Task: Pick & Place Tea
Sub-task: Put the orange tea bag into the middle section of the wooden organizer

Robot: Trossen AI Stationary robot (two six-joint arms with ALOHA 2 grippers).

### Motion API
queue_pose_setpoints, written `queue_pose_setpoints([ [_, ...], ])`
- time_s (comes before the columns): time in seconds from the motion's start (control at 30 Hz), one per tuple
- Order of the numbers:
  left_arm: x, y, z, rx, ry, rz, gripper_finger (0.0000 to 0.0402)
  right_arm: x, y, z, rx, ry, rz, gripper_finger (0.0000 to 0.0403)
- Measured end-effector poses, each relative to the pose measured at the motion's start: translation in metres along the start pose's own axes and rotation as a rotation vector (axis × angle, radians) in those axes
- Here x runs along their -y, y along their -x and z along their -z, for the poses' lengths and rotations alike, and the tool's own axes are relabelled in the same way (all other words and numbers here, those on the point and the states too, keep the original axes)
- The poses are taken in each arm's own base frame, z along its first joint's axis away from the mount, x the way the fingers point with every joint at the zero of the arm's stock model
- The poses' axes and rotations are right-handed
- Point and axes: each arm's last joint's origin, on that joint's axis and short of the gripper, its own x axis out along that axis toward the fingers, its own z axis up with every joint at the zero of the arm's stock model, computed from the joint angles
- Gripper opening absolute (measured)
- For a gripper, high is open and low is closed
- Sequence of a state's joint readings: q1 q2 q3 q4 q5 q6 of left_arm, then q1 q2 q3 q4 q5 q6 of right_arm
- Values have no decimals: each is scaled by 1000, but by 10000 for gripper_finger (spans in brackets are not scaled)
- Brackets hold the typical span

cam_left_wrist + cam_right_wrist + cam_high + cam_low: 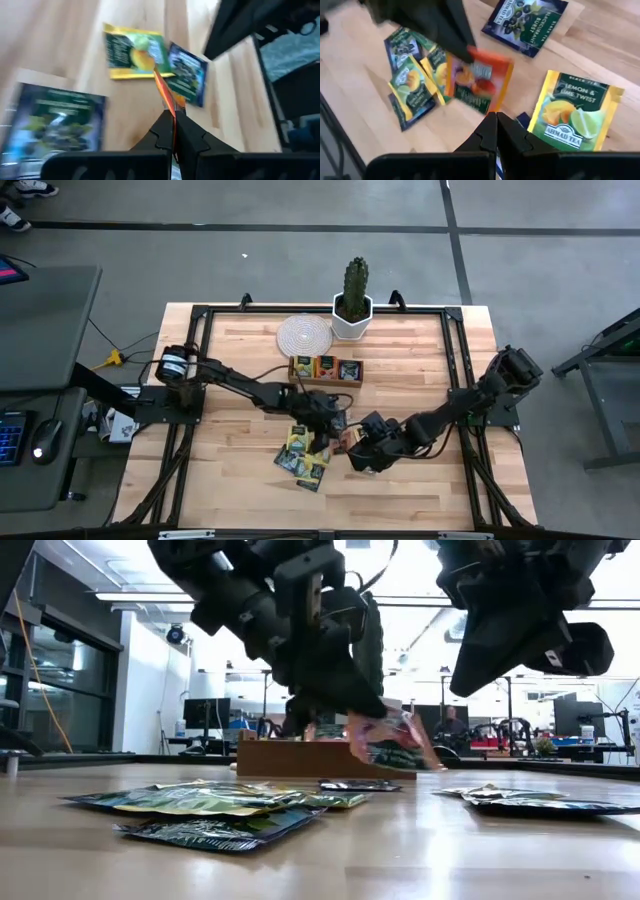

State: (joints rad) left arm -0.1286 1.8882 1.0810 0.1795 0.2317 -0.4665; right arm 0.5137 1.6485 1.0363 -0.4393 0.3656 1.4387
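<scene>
My left gripper (pixel 327 418) is over the table's middle, shut on an orange-red tea packet (pixel 385 745). The right wrist view shows that packet (pixel 480 80) face-on below a dark finger. My right gripper (pixel 366 456) hovers just right of it, shut and holding nothing (pixel 496 125). Several yellow, green and dark blue packets lie flat in a loose pile (pixel 305 457) near the left gripper. A yellow lemon packet (pixel 575 112) and a dark blue packet (pixel 525 17) lie flat apart from it. My left gripper pinches the orange-red packet between its two fingers at one edge (pixel 172 112), seen edge-on in the left wrist view. The fingers come from above, slanting down. The packet is lifted clear of the table and hangs tilted below the fingertips (pixel 390 750).
The brown wooden tray (pixel 325 370) with packets in it stands beyond the grippers, toward the far edge. A white pot with a cactus (pixel 352 310) and a round woven coaster (pixel 303 335) sit at the far edge. Bare wood lies toward the near and left edges.
</scene>
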Motion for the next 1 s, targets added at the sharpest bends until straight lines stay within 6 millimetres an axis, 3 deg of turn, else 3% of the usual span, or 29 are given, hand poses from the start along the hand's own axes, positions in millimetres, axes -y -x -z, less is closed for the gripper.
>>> queue_pose_setpoints([
  [0.2, 0, 26, -21, 89, -55, -47, 0, -4, 4, 6, 126, -8, -27, 1],
  [0.4, -9, 52, -26, 141, -70, -130, 0, -2, 3, 12, 213, -47, -85, 1],
  [0.57, -18, 76, -21, 302, -87, -141, 0, 5, -7, 18, 295, -106, -220, 1],
  [0.77, -23, 98, 4, 537, -65, -127, 0, 12, -10, 16, 471, -135, -410, 1],
  [1.0, -28, 126, 28, 947, -39, -53, 0, 17, -2, 4, 741, -71, -464, 1],
])
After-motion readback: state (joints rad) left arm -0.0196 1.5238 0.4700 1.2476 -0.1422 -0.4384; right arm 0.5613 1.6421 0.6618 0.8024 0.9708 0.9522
